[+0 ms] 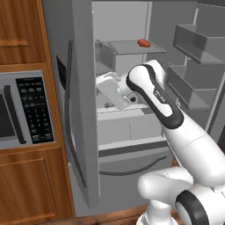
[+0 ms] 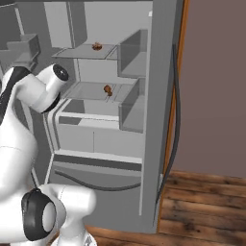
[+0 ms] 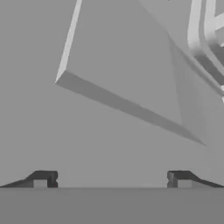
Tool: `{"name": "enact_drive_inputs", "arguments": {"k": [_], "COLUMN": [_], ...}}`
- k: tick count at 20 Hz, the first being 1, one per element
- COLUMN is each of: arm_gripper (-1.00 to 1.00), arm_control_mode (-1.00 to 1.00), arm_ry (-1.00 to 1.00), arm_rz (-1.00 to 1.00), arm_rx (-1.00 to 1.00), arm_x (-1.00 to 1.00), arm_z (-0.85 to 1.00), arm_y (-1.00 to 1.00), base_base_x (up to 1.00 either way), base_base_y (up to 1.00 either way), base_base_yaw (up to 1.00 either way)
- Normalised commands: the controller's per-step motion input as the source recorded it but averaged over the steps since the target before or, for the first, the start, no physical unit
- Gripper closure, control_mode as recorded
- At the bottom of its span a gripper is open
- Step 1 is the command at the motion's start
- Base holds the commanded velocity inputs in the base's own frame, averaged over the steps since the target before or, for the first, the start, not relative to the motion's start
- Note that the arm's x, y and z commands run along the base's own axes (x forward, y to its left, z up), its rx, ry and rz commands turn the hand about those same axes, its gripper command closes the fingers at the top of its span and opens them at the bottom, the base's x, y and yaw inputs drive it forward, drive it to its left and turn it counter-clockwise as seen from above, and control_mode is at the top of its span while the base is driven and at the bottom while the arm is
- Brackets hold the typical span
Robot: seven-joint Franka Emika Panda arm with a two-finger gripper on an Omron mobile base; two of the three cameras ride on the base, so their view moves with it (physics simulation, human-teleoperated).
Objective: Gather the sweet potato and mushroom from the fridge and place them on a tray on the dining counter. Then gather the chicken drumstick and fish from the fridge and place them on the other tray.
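A: How many doors stand open on the fridge [image 1: 83, 132]?
B: Two. Inside, two glass shelves: one red and one brown item [image 1: 143, 42] on the upper, one brown item [image 2: 108, 89] on the lower.
A: The gripper [image 3: 112, 179]?
B: In front of the fridge, fingers spread wide, holding nothing.

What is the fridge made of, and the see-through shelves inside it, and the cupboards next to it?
It's a rendered scene, so these are looks only. The fridge seems to be brushed grey steel: flat, dull metal colour. Its shelves look like glass or clear plastic: you can see through them. The cupboards look like varnished wood: warm brown with grain lines.
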Motion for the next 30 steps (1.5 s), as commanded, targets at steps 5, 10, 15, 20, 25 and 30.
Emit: {"name": "enact_drive_inputs", "arguments": {"k": [5, 10, 15, 20, 25, 30], "arm_gripper": [-1.00, -1.00, -1.00, -1.00, -1.00, -1.00], "arm_control_mode": [-1.00, -1.00, -1.00, -1.00, -1.00, -1.00], "arm_ry": [0.03, 0.00, -0.11, -0.22, -0.20, -0.11], "arm_rz": [0.20, 0.14, 0.03, -0.01, -0.11, -0.19], "arm_rx": [0.00, -0.03, -0.15, -0.21, -0.27, -0.24], "arm_x": [0.00, 0.00, -0.16, -0.38, -0.57, -0.40], "arm_z": [-0.03, -0.05, 0.00, 0.08, 0.15, 0.22], "arm_y": [0.99, 0.96, 0.31, -0.20, -0.59, -0.90], "base_base_x": [0.00, 0.00, 0.00, 0.00, 0.00, 0.00], "base_base_y": [0.00, 0.00, 0.00, 0.00, 0.00, 0.00], "base_base_yaw": [0.00, 0.00, 0.00, 0.00, 0.00, 0.00]}}
